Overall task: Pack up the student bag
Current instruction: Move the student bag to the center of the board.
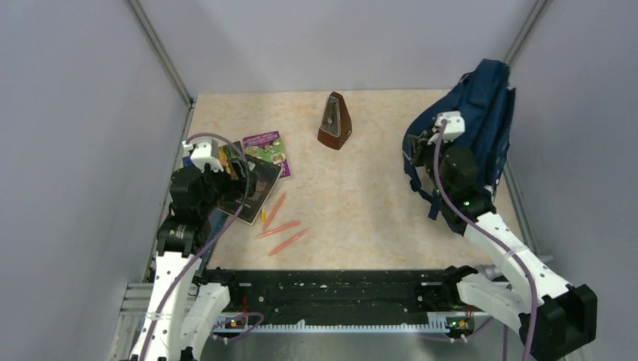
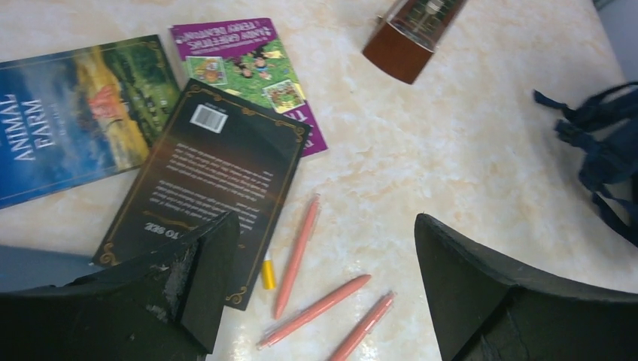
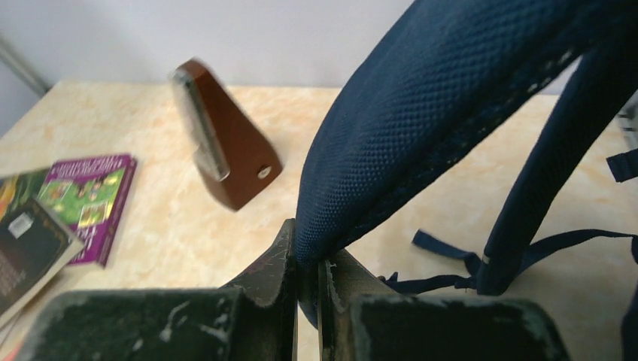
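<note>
**Right gripper clamped on the bag's strap**

The bag (image 1: 481, 113) stands at the far right of the table (image 1: 361, 195), slumped against the right wall, with thin webbing tails trailing onto the tabletop. The right gripper (image 3: 308, 274) sits at the bag's left side. Its two fingers are pressed together on the lower end of a padded mesh strap (image 3: 421, 98), which arches up and to the right out of the jaws. A narrower strap of the bag hangs just to the right of it.

The left gripper (image 2: 323, 222) hovers over the left side of the table, well apart from the bag. Its fingers are spread wide and hold nothing. Under it lies a black book (image 2: 211, 173), back cover up, overlapping a corner of a purple book (image 2: 248, 68). A blue book (image 2: 68, 113) lies beside them on the left. Three orange pens (image 2: 316, 310) lie loose on the table by the black book's near corner. A metronome (image 1: 334, 120) stands upright near the far edge, between the two arms and apart from both the books and the bag.
</note>
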Robot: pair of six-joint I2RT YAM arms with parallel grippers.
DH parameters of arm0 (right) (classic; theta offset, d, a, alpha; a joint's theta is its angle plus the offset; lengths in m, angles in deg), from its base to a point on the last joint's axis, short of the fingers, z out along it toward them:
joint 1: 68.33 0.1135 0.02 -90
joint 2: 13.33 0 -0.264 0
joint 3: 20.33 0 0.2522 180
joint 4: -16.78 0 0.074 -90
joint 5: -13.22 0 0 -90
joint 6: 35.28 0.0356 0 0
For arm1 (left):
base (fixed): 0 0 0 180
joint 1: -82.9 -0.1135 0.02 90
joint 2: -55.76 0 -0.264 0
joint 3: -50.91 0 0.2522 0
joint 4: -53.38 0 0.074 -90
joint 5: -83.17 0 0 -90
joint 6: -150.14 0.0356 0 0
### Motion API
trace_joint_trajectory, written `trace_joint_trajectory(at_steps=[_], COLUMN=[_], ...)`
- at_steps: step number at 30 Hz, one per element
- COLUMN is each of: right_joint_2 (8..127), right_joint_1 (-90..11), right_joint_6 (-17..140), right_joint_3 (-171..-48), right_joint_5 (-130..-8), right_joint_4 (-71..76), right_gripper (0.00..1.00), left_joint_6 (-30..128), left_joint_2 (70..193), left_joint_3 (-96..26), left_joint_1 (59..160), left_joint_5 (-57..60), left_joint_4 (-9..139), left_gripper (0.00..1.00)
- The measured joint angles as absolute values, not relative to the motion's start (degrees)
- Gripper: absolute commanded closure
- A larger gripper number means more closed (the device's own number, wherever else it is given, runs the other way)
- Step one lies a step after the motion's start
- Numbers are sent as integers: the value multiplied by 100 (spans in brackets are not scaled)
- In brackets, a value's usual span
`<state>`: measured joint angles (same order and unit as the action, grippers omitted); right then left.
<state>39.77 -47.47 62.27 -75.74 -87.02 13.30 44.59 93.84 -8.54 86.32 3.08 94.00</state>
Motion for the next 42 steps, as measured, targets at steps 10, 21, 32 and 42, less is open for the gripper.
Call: trace_joint_trajectory(at_steps=[10, 21, 32, 42], right_joint_2=[4504, 4655, 5531, 6548], right_joint_1=[-3046, -1706, -697, -152], right_joint_6=[5923, 5965, 5980, 6035], right_joint_3=[-7552, -6800, -6450, -6450], right_joint_5=[-9301, -9701, -10013, -10072], right_joint_4=[1518, 2499, 3288, 3841], right_gripper=[100, 100, 100, 100], left_joint_6=[4046, 3307, 2925, 2826], left_joint_2=[10001, 11799, 12739, 13179], left_joint_3=[-1405, -2493, -2596, -2445], left_joint_1=[9638, 10639, 10737, 10713], left_joint_5=[826, 1598, 2424, 2651], left_joint_4=[8914, 8132, 7684, 7664], left_gripper=[10, 11, 8, 6])
